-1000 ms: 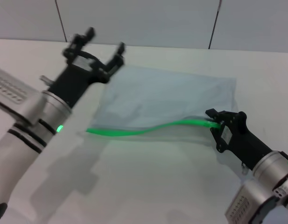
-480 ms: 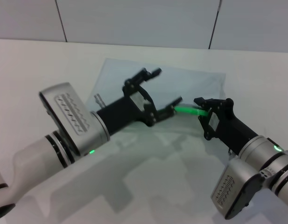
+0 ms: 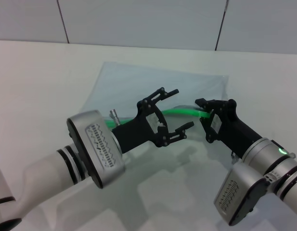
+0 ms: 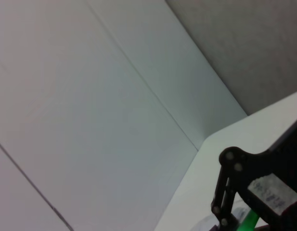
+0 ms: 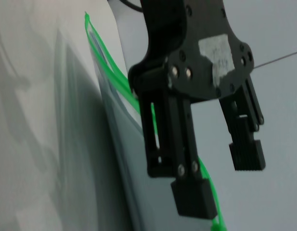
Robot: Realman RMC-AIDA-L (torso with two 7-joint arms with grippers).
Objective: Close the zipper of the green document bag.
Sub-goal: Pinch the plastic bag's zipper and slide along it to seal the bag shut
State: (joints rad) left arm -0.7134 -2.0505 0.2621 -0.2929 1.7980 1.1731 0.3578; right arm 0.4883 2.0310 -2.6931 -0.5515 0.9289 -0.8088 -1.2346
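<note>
Head view: the green document bag [image 3: 153, 89] lies on the white counter [image 3: 37, 82] at frame centre, its zipper [image 3: 184, 112] running along the raised near edge. The left gripper [image 3: 173, 111], fingers spread wide, hovers over the zipper at mid-frame. The right gripper [image 3: 203, 111] meets the zipper's right end and is clamped on it. To proceed well, straddle the strip squarely, pinch the slider tab, not visible here, and pull parallel to the edge against the right gripper's hold.
</note>
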